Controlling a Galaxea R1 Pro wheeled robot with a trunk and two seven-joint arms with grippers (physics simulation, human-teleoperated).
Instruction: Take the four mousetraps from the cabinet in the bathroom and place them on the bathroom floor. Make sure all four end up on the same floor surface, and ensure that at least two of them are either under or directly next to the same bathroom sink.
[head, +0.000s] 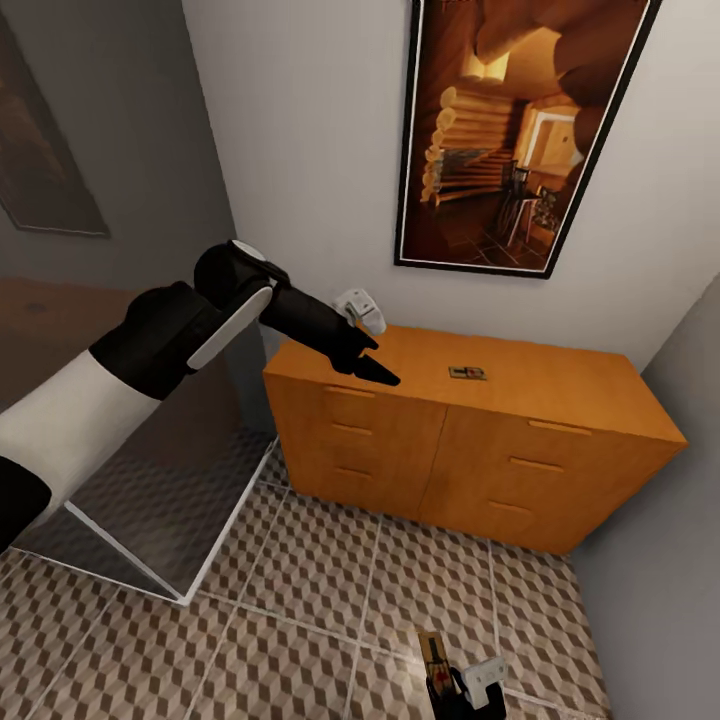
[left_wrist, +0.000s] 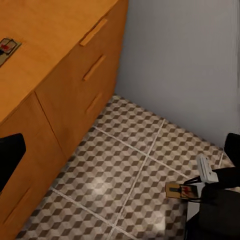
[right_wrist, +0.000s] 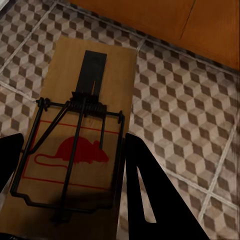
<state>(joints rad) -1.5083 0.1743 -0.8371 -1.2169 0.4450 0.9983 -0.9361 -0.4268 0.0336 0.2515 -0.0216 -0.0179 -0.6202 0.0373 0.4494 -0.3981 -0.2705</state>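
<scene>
One mousetrap (head: 467, 373) lies flat on the smooth top of the orange-brown cabinet (head: 520, 470), and it also appears in the left wrist view (left_wrist: 7, 47). My left gripper (head: 375, 362) hovers over the cabinet's left end, a short way left of that trap, open and empty. In front of the cabinet, my right gripper (head: 445, 685) is shut on a second mousetrap (right_wrist: 80, 150), its fingers (right_wrist: 150, 190) pressing the board's long sides. This trap (left_wrist: 180, 190) hangs well above the cube-patterned bathroom floor (head: 330, 590).
A grey slanted panel with a white edge (head: 170, 500) stands at the left of the cabinet. A grey wall (head: 660, 560) closes the right side. A framed picture (head: 510, 130) hangs above the cabinet. The drawers (left_wrist: 92, 67) are closed.
</scene>
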